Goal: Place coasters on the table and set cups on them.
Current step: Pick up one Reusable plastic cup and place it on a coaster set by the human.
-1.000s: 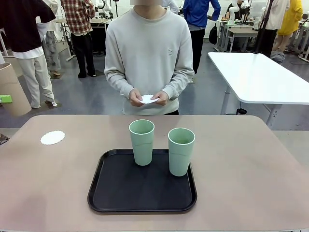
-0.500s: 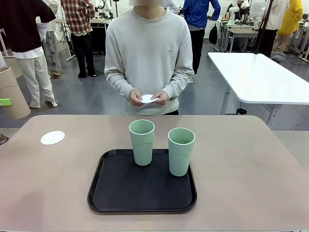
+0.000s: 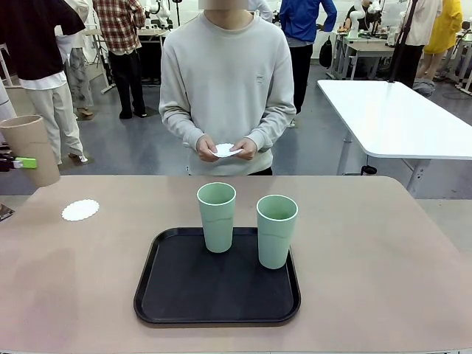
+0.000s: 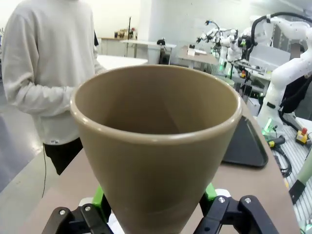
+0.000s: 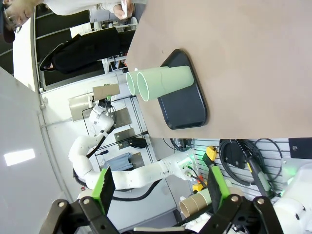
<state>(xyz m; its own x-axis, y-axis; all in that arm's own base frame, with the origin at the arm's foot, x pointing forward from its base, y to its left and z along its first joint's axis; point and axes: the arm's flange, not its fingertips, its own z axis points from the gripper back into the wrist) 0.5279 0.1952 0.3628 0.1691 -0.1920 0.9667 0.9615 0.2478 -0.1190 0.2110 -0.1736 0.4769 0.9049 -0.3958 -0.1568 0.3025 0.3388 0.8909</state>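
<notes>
Tan-brown matte tumbler (image 3: 29, 147), tall and tapered, hangs upright in the left gripper (image 3: 22, 162) at the front view's left edge, clear above the smooth beige-tan tabletop (image 3: 383, 243). Below that gripper and a little toward the middle, a small round white doily coaster (image 3: 80, 210) lies flat on the tabletop, apart from the tumbler. Well off to the gripper's right, a black rectangular tray (image 3: 217, 299) carries a pale mint green tumbler (image 3: 217, 217) and a second mint green tumbler (image 3: 276, 231), both upright. Across the tabletop, a person's hands (image 3: 245, 150) hold another white coaster (image 3: 227, 150).

From the left wrist, the gripper is clamped on the tan-brown tumbler low on its wall, a green pad on either side, the open mouth toward the camera. Beyond the gripper and to the right lies the tray on the tabletop.

From the right wrist, the right gripper (image 5: 161, 195) has its jaws spread wide with nothing between them. Well beyond it, the tabletop runs sideways, with both mint tumblers on the tray. Farther off, the left gripper holds the tan-brown tumbler.
</notes>
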